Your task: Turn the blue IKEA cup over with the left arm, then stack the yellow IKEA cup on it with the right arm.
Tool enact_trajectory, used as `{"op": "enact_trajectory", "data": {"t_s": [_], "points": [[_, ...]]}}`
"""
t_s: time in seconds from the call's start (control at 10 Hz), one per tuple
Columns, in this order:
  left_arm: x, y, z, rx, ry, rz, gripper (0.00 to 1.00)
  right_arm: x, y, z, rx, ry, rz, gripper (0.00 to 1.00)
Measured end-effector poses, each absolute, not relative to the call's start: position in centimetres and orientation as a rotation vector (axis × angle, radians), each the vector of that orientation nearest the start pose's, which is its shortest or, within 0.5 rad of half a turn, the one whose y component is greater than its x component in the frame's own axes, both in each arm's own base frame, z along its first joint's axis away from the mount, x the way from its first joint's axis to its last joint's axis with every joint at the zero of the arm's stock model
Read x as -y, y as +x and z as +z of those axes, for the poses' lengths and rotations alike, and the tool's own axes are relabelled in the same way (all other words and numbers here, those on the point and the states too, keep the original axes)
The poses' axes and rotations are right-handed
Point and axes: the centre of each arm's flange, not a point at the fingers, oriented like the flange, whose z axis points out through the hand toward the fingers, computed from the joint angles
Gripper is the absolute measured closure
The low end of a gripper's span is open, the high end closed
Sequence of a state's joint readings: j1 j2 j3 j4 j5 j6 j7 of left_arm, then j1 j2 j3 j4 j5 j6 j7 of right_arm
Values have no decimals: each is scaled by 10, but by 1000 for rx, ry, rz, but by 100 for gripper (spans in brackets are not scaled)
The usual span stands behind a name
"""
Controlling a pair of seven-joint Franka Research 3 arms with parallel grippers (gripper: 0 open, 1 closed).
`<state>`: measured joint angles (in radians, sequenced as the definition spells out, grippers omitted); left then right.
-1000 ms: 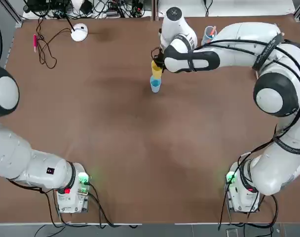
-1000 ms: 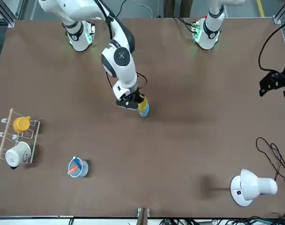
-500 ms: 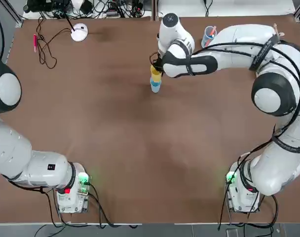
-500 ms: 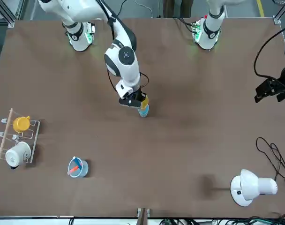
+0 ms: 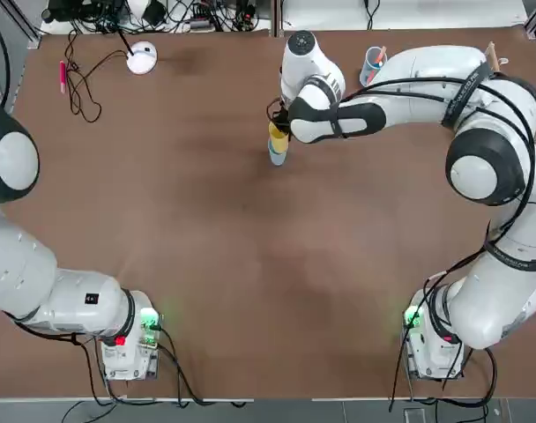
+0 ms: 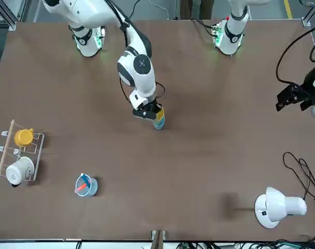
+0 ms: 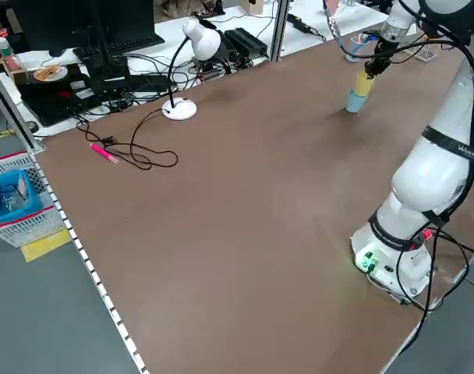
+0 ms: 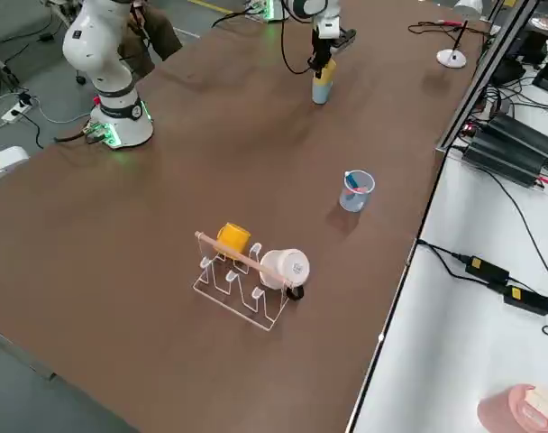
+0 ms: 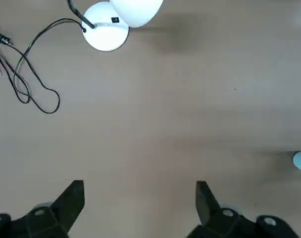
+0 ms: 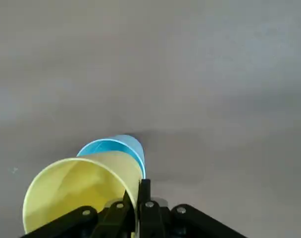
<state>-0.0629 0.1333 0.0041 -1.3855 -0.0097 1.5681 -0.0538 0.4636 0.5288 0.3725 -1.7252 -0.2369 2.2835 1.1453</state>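
I am the robot at a brown worktop (image 5: 206,220), and the step in hand is the second one, as I judge it: stacking the yellow IKEA cup (image 5: 278,137) onto the blue IKEA cup (image 5: 276,158) with my right arm (image 5: 409,75). The blue IKEA cup stands near the middle of the far half of the worktop, and from the right wrist view its open mouth faces upward. My right gripper (image 6: 148,111) is pinched tight on the rim of the yellow IKEA cup, one finger inside the wall and one outside, and holds it mouth up directly over the blue one. The side views show the yellow cup's base at or just inside the blue cup's mouth; I cannot tell whether it is fully seated. My left gripper (image 6: 291,98) hangs well off to my left side, apart from both cups, its jaws spread wide and carrying nothing. Other things, a white desk lamp (image 5: 142,57), a see-through cup with pink sticks (image 5: 373,62) and a mug rack (image 8: 247,275), sit well clear of the stack. The next move, in my judgement, calls for easing the yellow cup straight down until it settles, keeping it upright and centred so the blue cup does not tip, then releasing the rim and lifting away
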Motion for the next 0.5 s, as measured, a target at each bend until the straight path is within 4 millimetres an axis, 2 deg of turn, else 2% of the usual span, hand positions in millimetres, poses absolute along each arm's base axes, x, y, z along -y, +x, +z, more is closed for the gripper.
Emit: {"op": "enact_trajectory", "data": {"t_s": [0.3, 0.4, 0.5], "points": [[37, 592, 641, -16, -3154, -84, 1, -478, 475, 301, -345, -3061, -62, 96], [38, 590, 643, -14, -3154, -78, 1, -478, 476, 302, -357, -3058, -64, 87], [38, 589, 643, -10, -3154, -74, 1, -478, 477, 304, -367, -3054, -67, 73]]}}
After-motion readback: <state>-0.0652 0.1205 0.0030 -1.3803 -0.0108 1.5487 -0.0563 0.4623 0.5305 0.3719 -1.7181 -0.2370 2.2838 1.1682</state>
